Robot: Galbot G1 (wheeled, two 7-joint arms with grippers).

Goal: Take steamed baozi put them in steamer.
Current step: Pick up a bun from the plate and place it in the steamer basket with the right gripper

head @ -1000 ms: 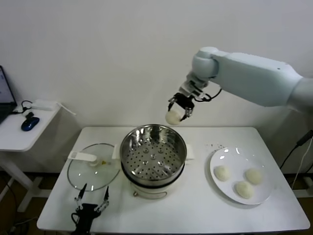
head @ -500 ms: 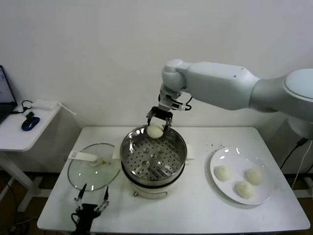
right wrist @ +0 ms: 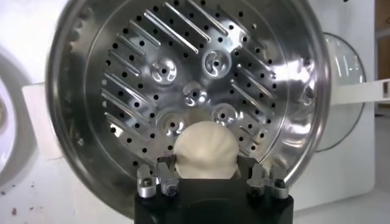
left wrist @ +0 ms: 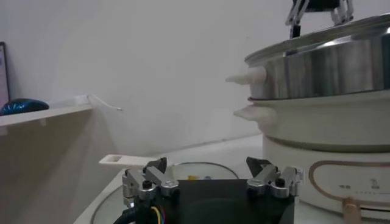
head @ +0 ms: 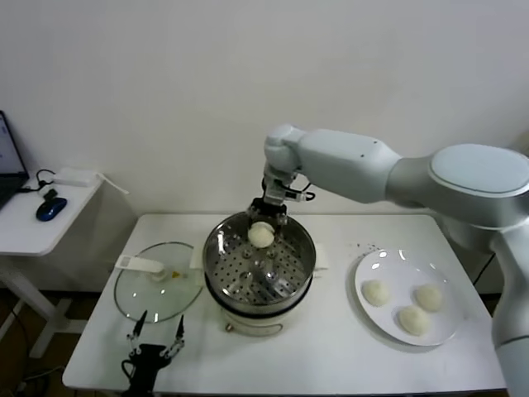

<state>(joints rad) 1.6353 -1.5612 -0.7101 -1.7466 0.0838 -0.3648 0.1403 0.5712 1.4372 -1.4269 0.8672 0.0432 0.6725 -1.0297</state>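
The steamer (head: 216,266) is a shiny steel pot with a perforated floor on a white base, mid-table. My right gripper (head: 262,230) reaches into it from the far rim and is shut on a cream-white baozi (head: 261,236). In the right wrist view the baozi (right wrist: 205,150) sits between the fingers above the perforated floor (right wrist: 189,79). Three more baozi (head: 375,292) (head: 429,296) (head: 412,320) lie on a white plate (head: 397,264) at the right. My left gripper (head: 154,337) is open and empty at the table's front left, near the lid.
A flat glass lid (head: 157,291) with a white handle lies left of the steamer. A side table (head: 33,231) with a blue mouse (head: 50,208) stands at far left. The steamer's wall and handles are at the right of the left wrist view (left wrist: 323,67).
My right gripper has carried the baozi from behind and right of the steamer, over its far rim and down into the pot. The left arm has not moved.
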